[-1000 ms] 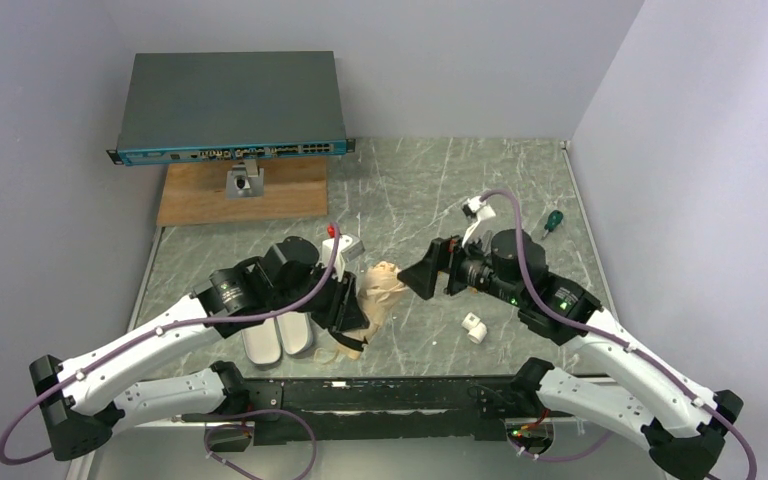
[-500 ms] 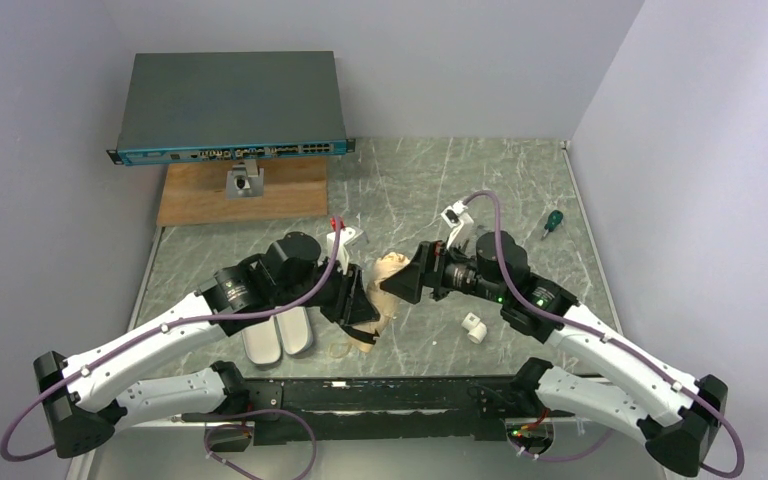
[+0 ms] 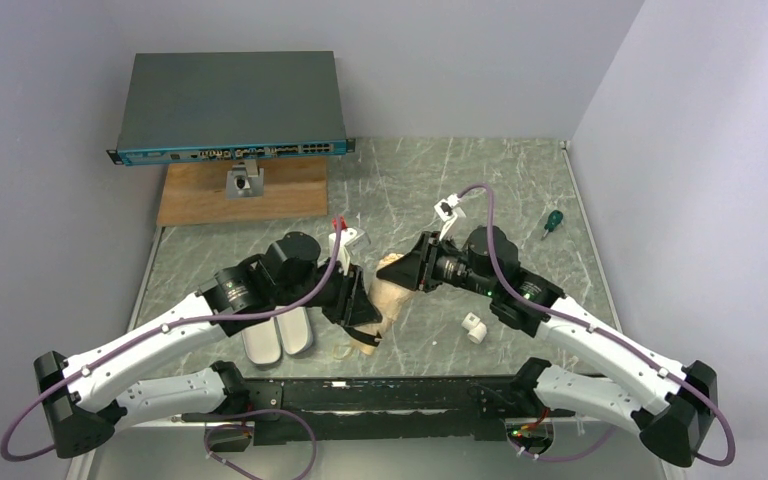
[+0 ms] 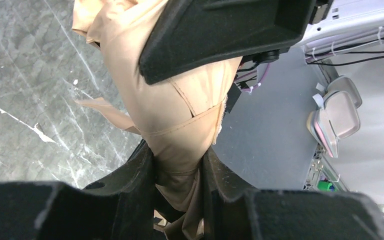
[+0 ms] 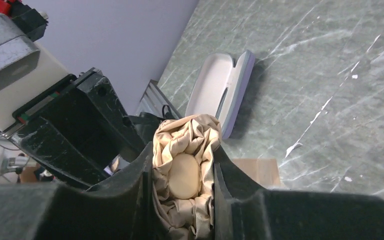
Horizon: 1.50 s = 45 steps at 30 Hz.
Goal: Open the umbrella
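The umbrella (image 3: 388, 292) is a folded cream-beige bundle held off the table between both arms at the centre. My left gripper (image 3: 364, 312) is shut on its lower, narrower part; in the left wrist view the fabric (image 4: 180, 100) is pinched between my black fingers (image 4: 140, 170). My right gripper (image 3: 401, 272) is shut on the umbrella's upper end. In the right wrist view both jaws press the bunched fabric around a smooth cream round cap (image 5: 184, 175). The handle and shaft are hidden.
Lavender-grey case shells (image 3: 278, 338) lie by the left arm, and one shell (image 5: 225, 92) shows in the right wrist view. A small white fitting (image 3: 474, 327), a green screwdriver (image 3: 553, 221), a wooden board (image 3: 290, 190) and a network switch (image 3: 230, 105) stand around.
My right gripper moved left onto the umbrella's upper end and closed from wide open onto the fabric. The left gripper kept its hold and shifted slightly right.
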Tool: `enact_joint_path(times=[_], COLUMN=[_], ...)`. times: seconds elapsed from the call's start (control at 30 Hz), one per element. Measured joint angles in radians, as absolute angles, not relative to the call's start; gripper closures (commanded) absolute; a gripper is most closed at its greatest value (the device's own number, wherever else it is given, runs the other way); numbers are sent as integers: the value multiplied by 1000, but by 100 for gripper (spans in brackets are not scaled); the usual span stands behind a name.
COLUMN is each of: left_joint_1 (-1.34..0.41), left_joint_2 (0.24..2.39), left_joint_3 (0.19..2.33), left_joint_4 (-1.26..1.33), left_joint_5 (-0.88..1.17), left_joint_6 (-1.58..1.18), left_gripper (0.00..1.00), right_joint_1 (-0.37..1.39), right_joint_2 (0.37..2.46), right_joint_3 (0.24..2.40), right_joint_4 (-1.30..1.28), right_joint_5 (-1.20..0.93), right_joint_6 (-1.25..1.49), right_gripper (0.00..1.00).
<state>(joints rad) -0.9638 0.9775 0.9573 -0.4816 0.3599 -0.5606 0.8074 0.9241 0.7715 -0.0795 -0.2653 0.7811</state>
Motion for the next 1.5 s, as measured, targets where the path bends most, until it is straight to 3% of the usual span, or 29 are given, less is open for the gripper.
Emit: enact_joint_path(times=[0.03, 0.07, 0.13, 0.17, 0.2, 0.43, 0.57, 0.8, 1.03, 1.17, 1.5], left_joint_1=[-964, -964, -964, -965, -966, -970, -970, -970, -970, -976, -1100], left_joint_2=[977, 977, 977, 977, 977, 903, 830, 868, 925, 897, 754], left_joint_3=[957, 954, 953, 953, 953, 953, 952, 943, 901, 879, 769], left_joint_4=[-487, -487, -496, -500, -502, -542, -535, -467, -420, -374, -332], left_joint_5=[352, 346, 334, 331, 323, 85, 6, -7, 21, 28, -20], left_joint_6=[-557, -557, -557, -557, -551, -587, -591, -591, -593, -595, -580], left_gripper=[99, 89, 41, 7, 1, 1, 6, 12, 8, 1, 5], right_joint_1=[807, 807, 807, 807, 808, 807, 807, 807, 807, 807, 796], right_joint_2=[929, 933, 942, 944, 944, 928, 920, 887, 793, 738, 889], right_joint_3=[771, 771, 771, 771, 770, 769, 791, 815, 814, 824, 1039], right_joint_4=[-76, -70, -68, -67, -67, -172, -240, -236, -179, -151, -366], right_joint_5=[-268, -266, -266, -266, -265, -226, -214, -241, -253, -163, 175], right_joint_6=[799, 803, 810, 811, 812, 720, 653, 578, 515, 508, 624], right_gripper=[100, 100, 100, 100, 100, 100, 100, 100, 100, 100, 100])
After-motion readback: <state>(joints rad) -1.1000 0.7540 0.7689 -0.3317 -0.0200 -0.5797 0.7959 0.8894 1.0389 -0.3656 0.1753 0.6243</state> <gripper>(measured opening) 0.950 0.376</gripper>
